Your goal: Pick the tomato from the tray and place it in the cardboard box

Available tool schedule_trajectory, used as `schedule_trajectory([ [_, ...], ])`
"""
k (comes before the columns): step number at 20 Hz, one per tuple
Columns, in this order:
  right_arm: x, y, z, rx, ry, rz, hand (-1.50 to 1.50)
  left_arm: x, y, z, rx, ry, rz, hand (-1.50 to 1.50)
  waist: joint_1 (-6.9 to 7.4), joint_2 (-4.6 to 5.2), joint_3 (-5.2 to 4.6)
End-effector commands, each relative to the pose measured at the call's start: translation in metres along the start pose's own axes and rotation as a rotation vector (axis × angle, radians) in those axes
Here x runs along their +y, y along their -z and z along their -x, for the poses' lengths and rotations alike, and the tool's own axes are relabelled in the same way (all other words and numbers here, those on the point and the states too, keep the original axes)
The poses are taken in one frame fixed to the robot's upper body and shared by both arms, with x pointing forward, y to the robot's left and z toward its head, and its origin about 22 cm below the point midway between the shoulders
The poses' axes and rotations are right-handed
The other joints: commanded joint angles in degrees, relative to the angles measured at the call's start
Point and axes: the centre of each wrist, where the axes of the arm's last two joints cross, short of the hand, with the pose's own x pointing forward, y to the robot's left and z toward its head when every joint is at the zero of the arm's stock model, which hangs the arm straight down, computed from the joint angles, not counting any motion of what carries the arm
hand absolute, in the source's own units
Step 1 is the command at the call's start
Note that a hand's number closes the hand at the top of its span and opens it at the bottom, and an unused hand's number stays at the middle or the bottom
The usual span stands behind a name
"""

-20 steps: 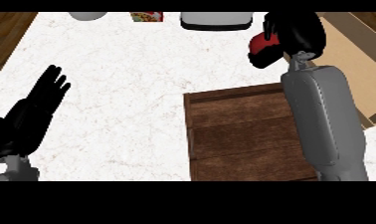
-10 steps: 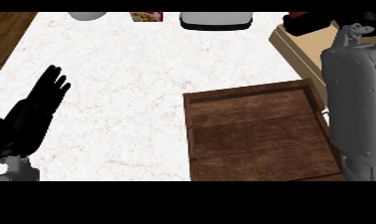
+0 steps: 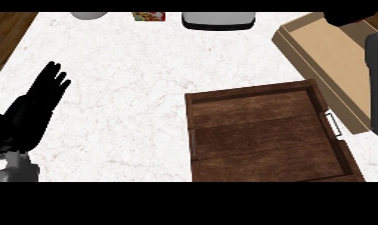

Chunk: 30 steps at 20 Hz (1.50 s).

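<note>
Left hand [image 3: 33,111] low at the left edge, fingers straight and spread, resting over the white desk [image 3: 133,69]. Wooden tray [image 3: 266,134] near the bottom right, nothing showing inside. Cardboard box [image 3: 325,64] just past it, tilted along the right side. Right hand [image 3: 351,17] a dark shape at the top right over the box; fingers too hidden to tell. Tomato not seen.
</note>
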Motion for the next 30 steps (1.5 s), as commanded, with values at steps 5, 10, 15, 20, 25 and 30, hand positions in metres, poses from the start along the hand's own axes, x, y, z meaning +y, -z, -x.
schedule_trajectory([
  [5, 0.035, 0.026, 0.057, -0.012, 0.016, 0.003, 1.50, 0.009, -0.009, 0.004, -0.021, 0.008, 0.006, 0.00, 0.61, 0.19, 0.03],
  [10, 0.072, 0.023, 0.085, -0.006, 0.021, -0.031, 1.50, -0.002, 0.010, 0.017, -0.002, 0.019, 0.001, 0.00, 0.39, 0.39, 0.04],
  [15, 0.089, 0.025, 0.089, 0.030, 0.067, -0.183, 1.50, -0.006, 0.000, 0.000, 0.017, 0.002, 0.024, 0.00, 0.52, 0.14, 0.05],
  [20, 0.105, 0.020, 0.131, 0.209, 0.084, -0.294, -1.50, 0.001, 0.003, -0.001, 0.001, 0.011, 0.031, 0.00, 1.18, 0.59, 0.09],
  [25, 0.117, 0.017, 0.126, 0.106, 0.185, -0.280, -1.50, -0.002, -0.003, 0.002, 0.009, 0.008, 0.016, 0.00, 1.29, 0.45, 0.11],
  [30, 0.123, 0.012, 0.121, 0.125, 0.446, -0.057, -1.50, -0.005, 0.002, -0.006, 0.005, 0.013, 0.029, 0.00, 0.64, 0.23, 0.18],
])
